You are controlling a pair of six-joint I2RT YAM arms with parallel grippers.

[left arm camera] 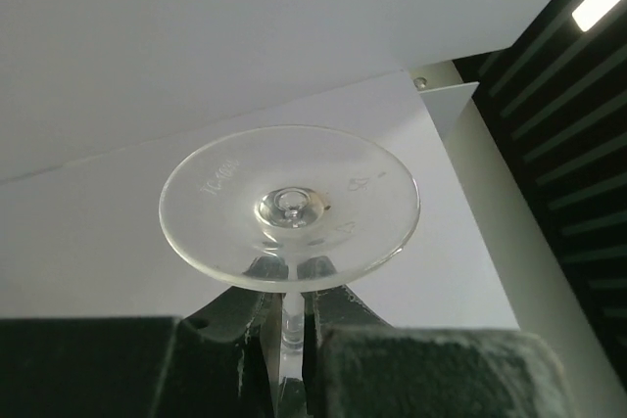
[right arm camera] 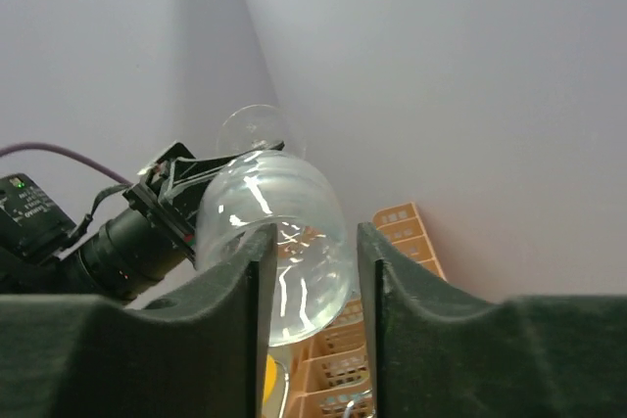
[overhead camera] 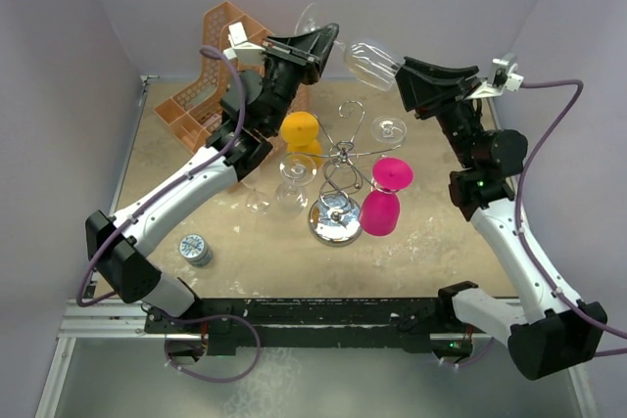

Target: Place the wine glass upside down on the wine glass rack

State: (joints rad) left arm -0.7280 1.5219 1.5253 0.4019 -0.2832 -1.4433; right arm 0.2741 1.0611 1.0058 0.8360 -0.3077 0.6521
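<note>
The main hazard is the handover itself. The clear stemmed wine glass [overhead camera: 370, 63] hangs on its side in the air between both arms. If the two claws pull against each other while both bear on it, the thin stem could snap. With the bowl end let go, the bowl's weight could twist the smooth stem in a narrow pinch, and the glass could slip and fall.

A later risk is the way down. The silver wire wine glass rack [overhead camera: 343, 159] already carries a pink glass [overhead camera: 382, 198] and a yellow glass [overhead camera: 300, 129], so a swinging bowl could knock them or tip the stand.

The left claw [left arm camera: 291, 315] is clamped on the stem just under the round foot, which stands beyond its fingertips. The right claw [right arm camera: 315, 261] straddles the bowl's wall at the rim with one finger against the glass. Its other finger seems to stand just clear, so it does not grip.

The glass is above and behind the rack, well apart from it, not yet inverted.
</note>
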